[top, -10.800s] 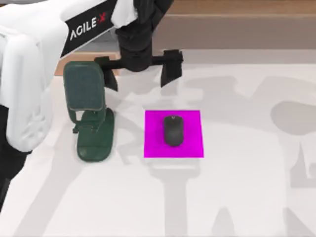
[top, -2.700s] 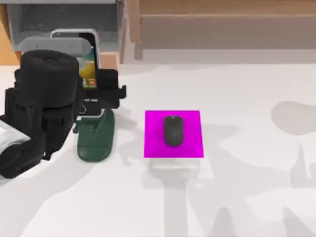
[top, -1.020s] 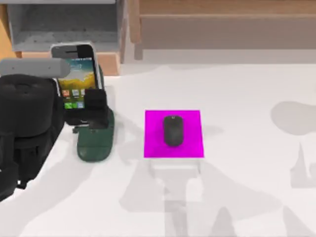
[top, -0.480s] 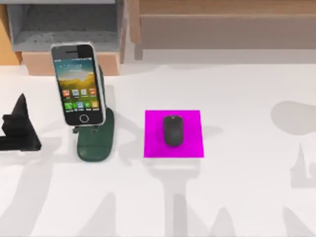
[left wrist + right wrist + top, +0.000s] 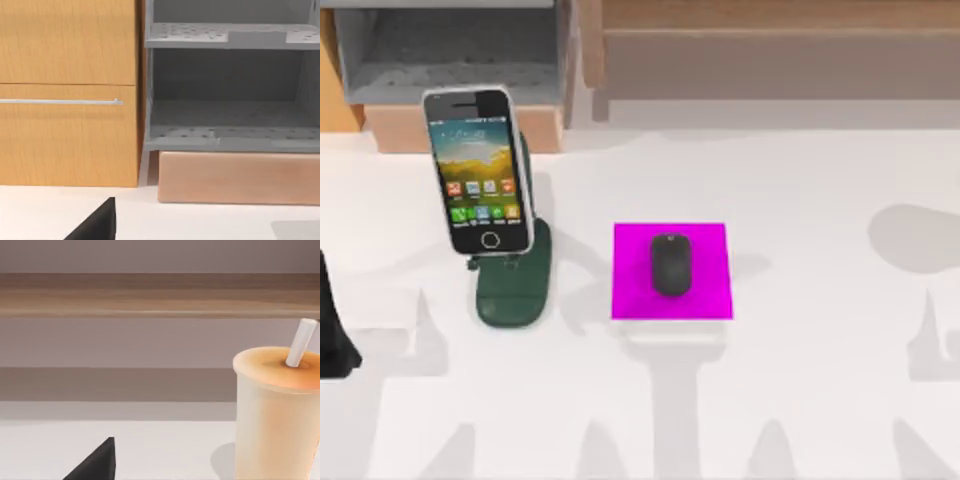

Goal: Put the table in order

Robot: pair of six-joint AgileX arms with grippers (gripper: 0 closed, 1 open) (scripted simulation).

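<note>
- The table [image 5: 820, 400], a wide plain white top, is seen from above carrying everything else; the objects are gathered in its left and middle parts.
- Tan wooden furniture [image 5: 67, 90] with a grey compartment [image 5: 230, 95] is set along the far edge of the table, at the left in the top view; the compartment is seen with nothing in it.
- A pale orange cup [image 5: 275, 415] with a white straw [image 5: 300, 342] is shown upright on the white top in the right wrist view; its place relative to the other things cannot be told.
- A dark green phone stand [image 5: 513, 285] is placed on the left part of the table, just in front of the furniture.
- A magenta mat [image 5: 705, 270] is laid flat near the middle, a little apart from the stand on its right.
- A phone [image 5: 478, 170] is seated upright on the stand, screen lit and facing up. Half a second earlier it was placed the same way, so it is judged settled and released.
- A black mouse [image 5: 669, 264] is rested at the centre of the mat, unchanged.
- The left gripper [image 5: 332, 335] is caught as a dark sliver at the left edge of the table, drawn further back than half a second ago and well apart from the phone. Whether its fingers are spread or closed cannot be told.
- The phone step is judged done; only the cup may be left to tidy.
</note>
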